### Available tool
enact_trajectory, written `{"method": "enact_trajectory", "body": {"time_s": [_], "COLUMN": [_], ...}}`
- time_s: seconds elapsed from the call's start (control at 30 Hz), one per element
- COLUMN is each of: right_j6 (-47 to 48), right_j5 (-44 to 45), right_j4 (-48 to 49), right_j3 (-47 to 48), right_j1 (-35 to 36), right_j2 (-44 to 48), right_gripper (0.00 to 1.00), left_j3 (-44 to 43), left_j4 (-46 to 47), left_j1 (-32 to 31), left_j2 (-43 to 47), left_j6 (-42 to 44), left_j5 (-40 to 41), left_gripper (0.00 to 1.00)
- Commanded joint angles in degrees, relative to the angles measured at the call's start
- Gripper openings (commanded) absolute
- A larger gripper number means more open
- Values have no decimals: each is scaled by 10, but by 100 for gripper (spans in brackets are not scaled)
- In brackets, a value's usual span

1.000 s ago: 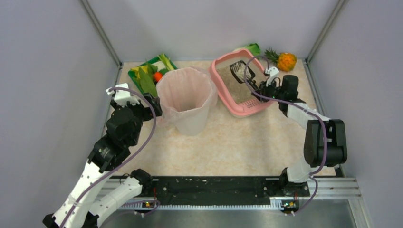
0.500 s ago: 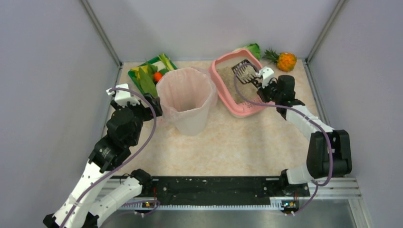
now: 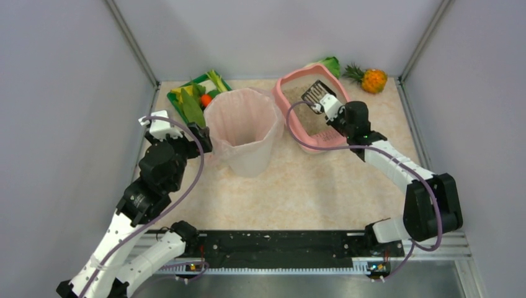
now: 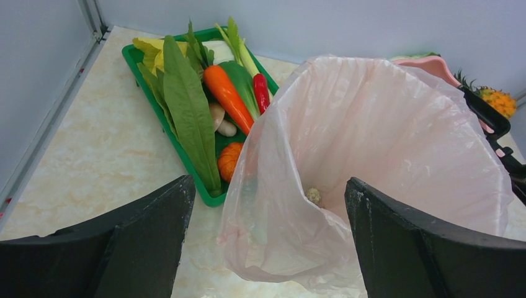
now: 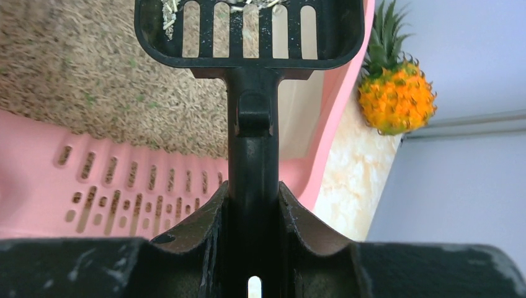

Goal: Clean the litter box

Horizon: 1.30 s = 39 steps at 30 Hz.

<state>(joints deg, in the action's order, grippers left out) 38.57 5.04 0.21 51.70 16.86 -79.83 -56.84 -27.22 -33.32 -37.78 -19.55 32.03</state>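
Note:
The pink litter box (image 3: 283,93) sits at the back right, with grey-beige litter (image 3: 298,103) inside. In the right wrist view its slotted lip (image 5: 124,180) and litter (image 5: 80,74) lie below the scoop. My right gripper (image 3: 335,112) (image 5: 253,205) is shut on the handle of a black slotted scoop (image 3: 316,93) (image 5: 248,25), held above the litter box with a few bits of litter in its head. My left gripper (image 3: 201,139) (image 4: 267,242) is open and empty, beside the near left wall of the pink-lined bin (image 3: 243,130).
The pink-lined bin (image 4: 384,143) stands mid-table, with a small clump (image 4: 314,195) inside. A green vegetable tray (image 3: 178,105) (image 4: 133,59) lies at the back left. A toy pineapple (image 3: 374,80) (image 5: 394,99) lies at the back right corner. Walls close in on three sides.
My right gripper has turned, still holding the scoop over the litter box. The left arm has not moved.

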Motion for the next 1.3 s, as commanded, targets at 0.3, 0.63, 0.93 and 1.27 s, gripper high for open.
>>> {"method": "enact_trajectory", "body": {"time_s": [0.3, 0.63, 0.93, 1.27], "right_j6": [-98, -292, -348, -431], "right_j5": [-36, -9, -112, -187], "right_j4": [-98, -416, -439, -390], "right_j3": [89, 372, 393, 356], "right_j1": [-24, -33, -42, -80], "right_j2": [-40, -199, -202, -176], "right_gripper": [0, 0, 0, 0], "left_j3": [12, 14, 14, 18], "left_j4": [21, 32, 32, 32], "left_j1": [0, 0, 1, 1], "left_j2": [22, 18, 19, 26], "left_j6": [13, 30, 36, 31], "left_j5": [6, 2, 5, 6], "left_gripper": [95, 95, 95, 95]}}
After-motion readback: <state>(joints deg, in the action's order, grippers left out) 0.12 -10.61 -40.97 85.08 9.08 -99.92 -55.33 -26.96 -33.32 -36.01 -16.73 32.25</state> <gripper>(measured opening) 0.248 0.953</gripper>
